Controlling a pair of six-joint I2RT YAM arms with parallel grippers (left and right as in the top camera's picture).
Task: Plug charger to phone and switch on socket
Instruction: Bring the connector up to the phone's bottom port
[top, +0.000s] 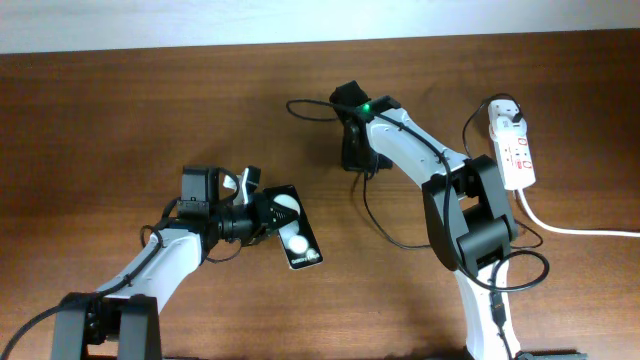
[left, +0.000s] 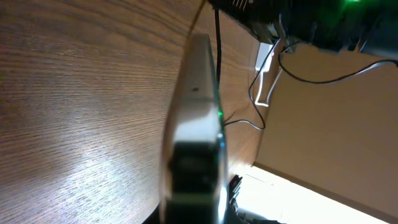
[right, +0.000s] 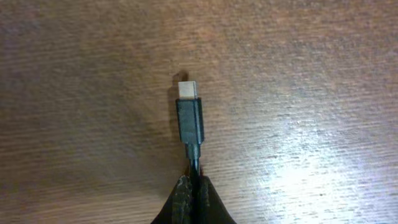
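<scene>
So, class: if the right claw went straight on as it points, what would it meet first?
Probably bare table: the right claw grips the charger, whose tip leads, and only wood shows ahead. Depth is unclear.

Overhead: even, fairly bright, sharp; soft shadows under the arms on the worktop (top: 120, 100), green LED (top: 367, 106) glowing. Left wrist: phone (left: 193, 124) too close to lens, blurred; glare on worktop lower left, blown-out strip bottom right. Right wrist: charger (right: 188, 118) tip in focus, hot glare lower right, left side dim.
</scene>
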